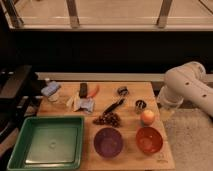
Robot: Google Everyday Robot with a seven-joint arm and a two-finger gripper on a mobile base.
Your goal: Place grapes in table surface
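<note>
We see the grapes (107, 119) lying on the counter (150, 89), a small dark bunch near its middle and a little toward the front edge, with nothing gripping them. Just in front of them sits a purple bowl (108, 142), with an orange bowl (149, 139) beside it toward the front right corner. A round orange-yellow fruit (147, 117) rests to the right of the grapes, apart from them, and a long black utensil (114, 106) lies slanted just behind the bunch. A green tray (47, 118) takes up the front left corner. Toward the back edge we make out a dark bar (83, 90) and a blue packet (50, 89). The white arm (187, 89) bends in from the right, and its gripper (166, 111) hangs at the counter's right edge, well apart from the grapes, jaws partly open and holding nothing.
</note>
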